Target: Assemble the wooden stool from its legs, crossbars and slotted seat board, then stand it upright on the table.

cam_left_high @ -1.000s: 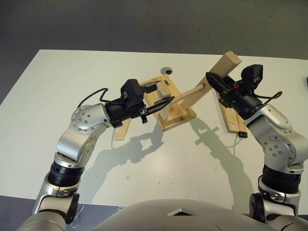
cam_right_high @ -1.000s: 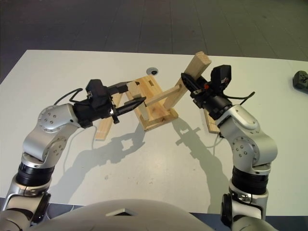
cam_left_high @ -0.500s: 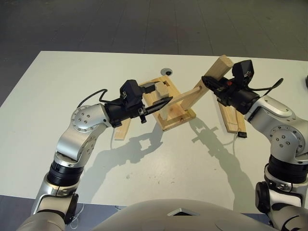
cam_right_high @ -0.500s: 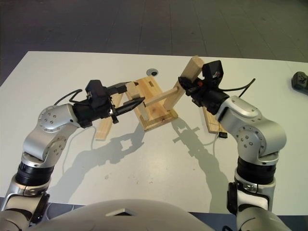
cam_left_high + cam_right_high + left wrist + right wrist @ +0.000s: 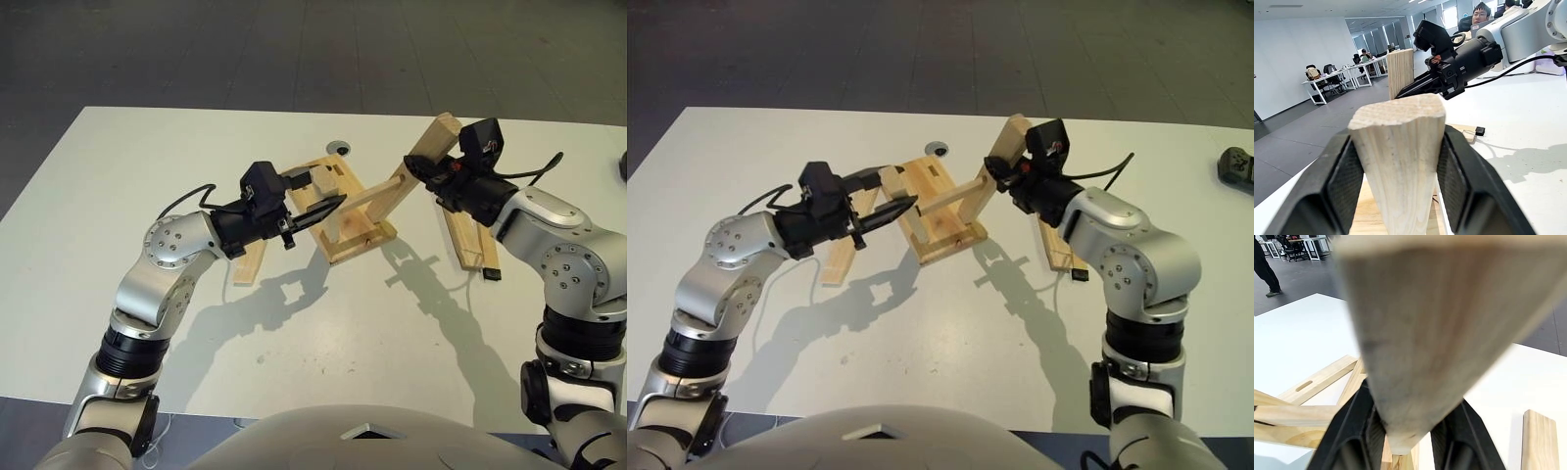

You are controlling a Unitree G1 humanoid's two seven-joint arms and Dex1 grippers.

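Partly assembled stool frame (image 5: 357, 236) standing tilted at the middle of the white table (image 5: 147, 147); left gripper (image 5: 321, 188) pinching the end of one leg (image 5: 324, 180); right gripper (image 5: 423, 168) clamped on the raised leg (image 5: 438, 135); crossbar (image 5: 377, 199) joining them; one loose board (image 5: 247, 266) beneath the left arm, another loose piece (image 5: 466, 240) beside the right.

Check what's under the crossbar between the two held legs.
The slotted seat board lies flat on the table beneath the crossbar. The board's middle is in plain view, and a slot can be seen toward its far end.
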